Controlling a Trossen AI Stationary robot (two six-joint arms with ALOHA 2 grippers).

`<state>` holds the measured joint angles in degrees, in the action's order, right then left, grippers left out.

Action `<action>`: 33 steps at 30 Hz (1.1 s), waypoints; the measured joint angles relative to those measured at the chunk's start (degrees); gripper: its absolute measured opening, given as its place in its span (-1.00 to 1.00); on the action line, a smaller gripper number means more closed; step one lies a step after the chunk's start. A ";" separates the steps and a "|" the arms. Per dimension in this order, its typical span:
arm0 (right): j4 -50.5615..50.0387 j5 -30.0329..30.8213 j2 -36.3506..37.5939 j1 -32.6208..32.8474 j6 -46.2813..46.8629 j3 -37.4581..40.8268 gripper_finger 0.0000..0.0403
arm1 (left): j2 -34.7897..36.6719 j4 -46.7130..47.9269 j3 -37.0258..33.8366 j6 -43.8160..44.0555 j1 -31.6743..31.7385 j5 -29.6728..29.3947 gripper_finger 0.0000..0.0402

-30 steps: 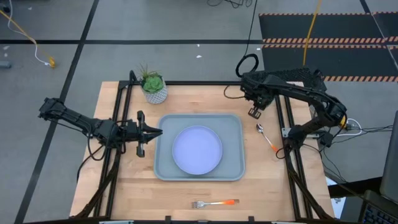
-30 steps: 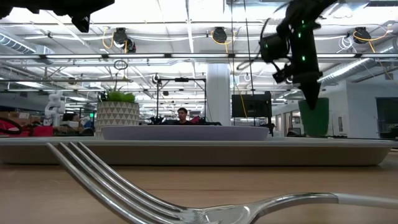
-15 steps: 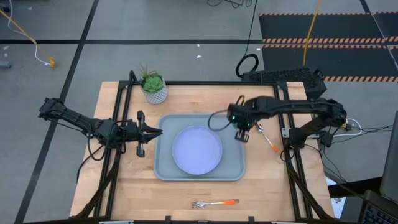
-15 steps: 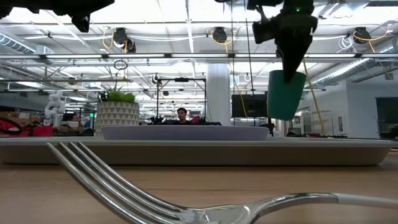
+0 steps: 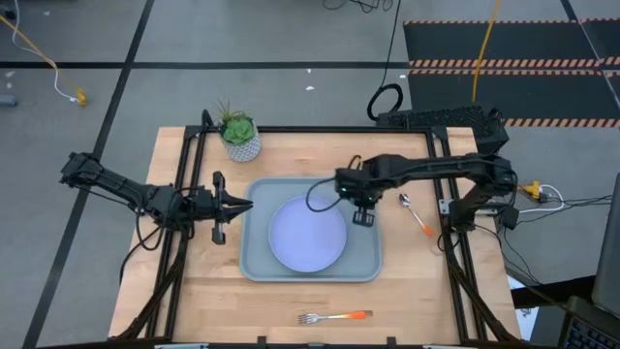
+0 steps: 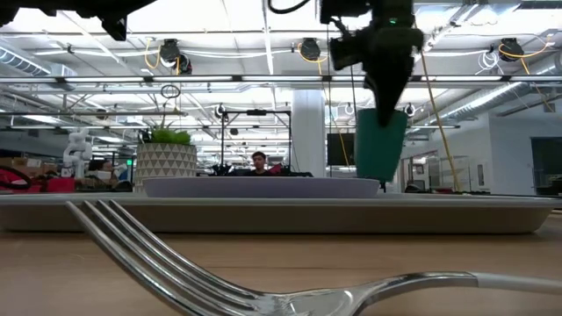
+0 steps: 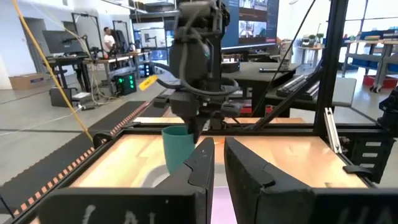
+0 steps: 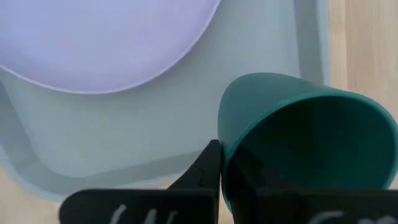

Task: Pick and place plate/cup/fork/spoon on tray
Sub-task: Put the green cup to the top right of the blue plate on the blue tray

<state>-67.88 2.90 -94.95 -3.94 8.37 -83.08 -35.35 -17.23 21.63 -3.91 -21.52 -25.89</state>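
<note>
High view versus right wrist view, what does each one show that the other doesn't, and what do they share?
Only the high view shows the fork near the table's front edge, the spoon right of the tray, the potted plant and the waiting left gripper left of the tray. Only the right wrist view shows the cup pinched at its rim. Both show the plate on the tray and the right gripper above the tray.

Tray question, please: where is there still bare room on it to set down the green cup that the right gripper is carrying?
The grey-blue rectangular tray has bare strips between the round lavender-blue plate and its rim; the widest is on the right side, under the right gripper holding the dark green cup. The corners are also free. The middle is taken by the plate.
</note>
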 joint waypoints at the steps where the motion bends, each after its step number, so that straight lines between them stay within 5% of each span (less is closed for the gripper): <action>1: -2.05 -0.02 -1.48 -0.28 -0.62 -2.48 -1.00 | 0.00 -0.06 0.00 -0.35 0.00 0.00 -0.79; 7: -9.54 -0.19 -10.09 -1.12 -3.52 -12.55 -1.00 | 0.00 -0.09 0.00 -0.70 0.00 0.00 -0.79; 12: -11.63 0.03 -14.58 -1.64 -5.42 -13.05 -1.00 | 0.00 1.26 0.00 0.10 0.00 0.01 -0.79; 33: -8.60 0.17 -14.26 -3.24 -9.54 -13.05 -1.00 | 0.02 2.51 0.00 2.96 0.00 0.02 -0.79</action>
<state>-76.49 3.07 -109.21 -7.18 -1.18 -96.14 -35.33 -14.72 21.63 -0.95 -21.52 -25.87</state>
